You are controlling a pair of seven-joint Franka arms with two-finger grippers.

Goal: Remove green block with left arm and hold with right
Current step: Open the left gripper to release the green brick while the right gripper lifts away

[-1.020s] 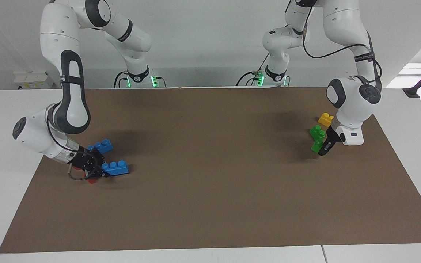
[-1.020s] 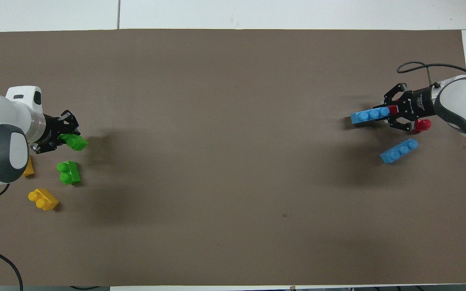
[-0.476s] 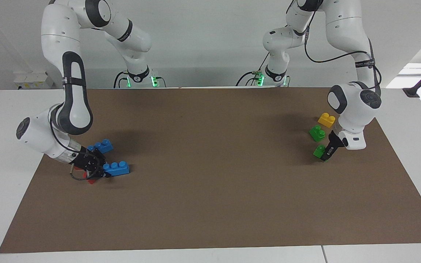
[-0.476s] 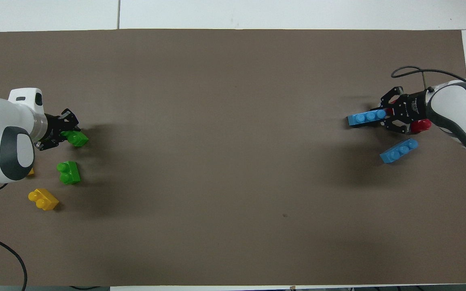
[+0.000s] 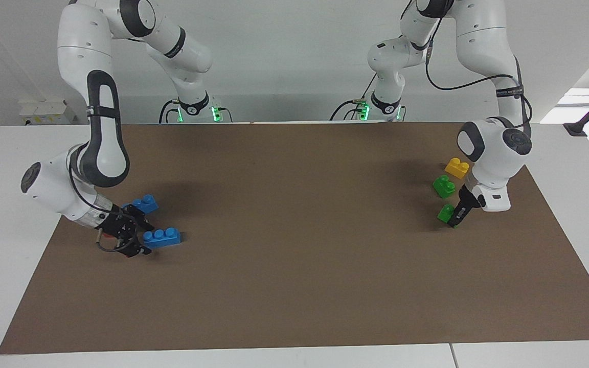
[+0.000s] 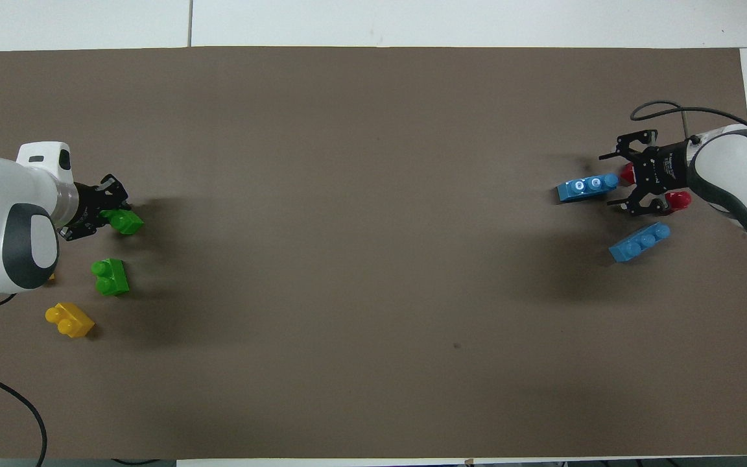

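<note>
Green block [image 6: 124, 222]: on the brown mat [image 5: 304, 286] at the left arm's end, clamped between the left gripper's [image 5: 454, 219] fingers. Second green brick [image 6: 110, 277] at its 7 o'clock in the overhead view; yellow brick [image 6: 70, 320] nearer the robots. Right gripper [image 6: 620, 180]: fingers spread apart, just beside a blue brick [image 6: 587, 187]; red piece [image 6: 677, 200] under it; another blue brick [image 6: 639, 242] near.

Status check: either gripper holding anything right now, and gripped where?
The left gripper is shut on the green block, gripping the end toward the left arm's end of the table. The right gripper is open beside a blue brick, holding nothing.
</note>
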